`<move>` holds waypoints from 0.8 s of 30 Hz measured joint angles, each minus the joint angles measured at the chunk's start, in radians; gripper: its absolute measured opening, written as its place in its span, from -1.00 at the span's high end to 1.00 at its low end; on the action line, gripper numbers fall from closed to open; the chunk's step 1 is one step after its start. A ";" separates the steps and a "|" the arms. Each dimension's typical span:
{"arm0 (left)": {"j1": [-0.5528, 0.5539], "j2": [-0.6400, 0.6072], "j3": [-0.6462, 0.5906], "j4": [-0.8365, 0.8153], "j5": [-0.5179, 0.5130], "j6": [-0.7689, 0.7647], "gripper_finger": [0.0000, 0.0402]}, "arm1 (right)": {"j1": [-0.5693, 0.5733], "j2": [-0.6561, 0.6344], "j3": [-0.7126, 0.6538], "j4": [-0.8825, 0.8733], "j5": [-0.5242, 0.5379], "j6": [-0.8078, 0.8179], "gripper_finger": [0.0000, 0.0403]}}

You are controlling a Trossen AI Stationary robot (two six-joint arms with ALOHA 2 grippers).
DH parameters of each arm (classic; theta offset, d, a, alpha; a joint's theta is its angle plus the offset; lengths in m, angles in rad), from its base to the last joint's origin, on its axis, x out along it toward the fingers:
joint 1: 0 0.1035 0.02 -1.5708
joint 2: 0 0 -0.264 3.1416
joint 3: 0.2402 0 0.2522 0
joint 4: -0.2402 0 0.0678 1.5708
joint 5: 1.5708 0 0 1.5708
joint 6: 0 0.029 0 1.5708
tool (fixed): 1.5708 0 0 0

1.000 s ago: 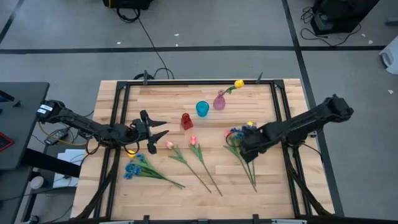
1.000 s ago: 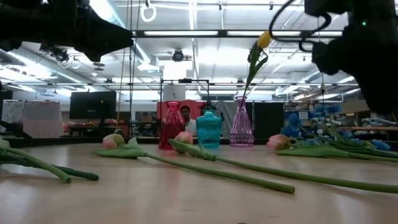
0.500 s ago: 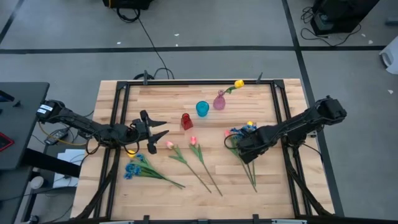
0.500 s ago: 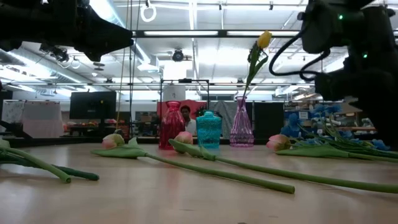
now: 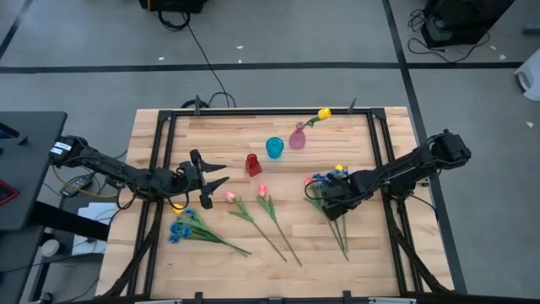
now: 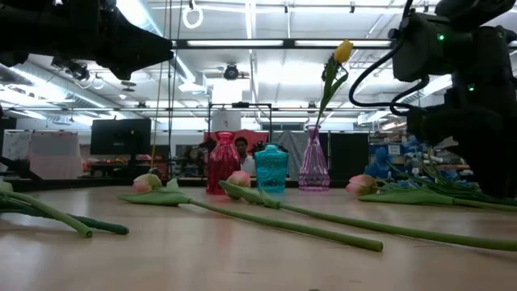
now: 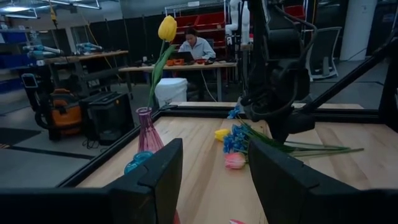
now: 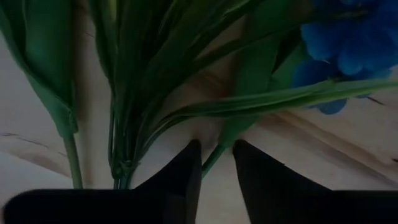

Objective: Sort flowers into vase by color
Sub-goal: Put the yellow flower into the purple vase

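Note:
A pile of flowers point(image 5: 331, 187) lies at the table's right: blue blossoms point(image 8: 348, 43), a yellow tulip point(image 5: 339, 169) and a pink tulip point(image 5: 309, 181) on long green stems. My right gripper point(image 5: 327, 203) is down on this pile, closing on a green stem point(image 8: 215, 157). Two pink tulips point(image 5: 262, 191) and a blue bunch point(image 5: 179, 230) lie mid-table and left. A red vase point(image 5: 253, 164), a teal vase point(image 5: 275, 147) and a pink vase point(image 5: 297, 136) holding a yellow tulip point(image 5: 324, 113) stand at the back. My left gripper point(image 5: 221, 175) hovers open and empty. My right gripper has one thin green stem point(image 8: 211, 163) between its two parted fingertips point(image 8: 189, 158), in the part just below the leaves. The fingers point down from above and lie across the stem. The stem and the rest of the pile lie on the table.
A black frame point(image 5: 270, 111) runs round the table top. Bare wood lies near the front edge point(image 5: 278, 279). In the left wrist view a person point(image 7: 196, 46) sits at a desk far beyond the table.
My right gripper has come down onto the flower pile and shifted a little toward the table's left edge. The flowers lie as before.

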 joint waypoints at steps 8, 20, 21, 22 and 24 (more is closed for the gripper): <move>0.000 0.000 0.000 0.001 0.000 0.000 0.06 | -0.001 -0.082 0.000 -0.052 -0.012 -0.019 0.94; 0.000 0.000 0.000 0.007 0.000 0.000 0.06 | 0.062 -0.244 0.228 0.210 0.433 -0.513 0.96; 0.000 0.000 0.000 0.007 0.000 0.000 0.06 | 0.062 -0.259 0.231 0.251 0.496 -0.578 0.96; 0.000 0.000 0.000 0.007 0.000 0.000 0.06 | 0.060 -0.274 0.231 0.287 0.551 -0.634 0.96; 0.000 0.000 0.000 0.006 0.000 -0.002 0.06 | 0.052 -0.301 0.231 0.359 0.665 -0.762 0.96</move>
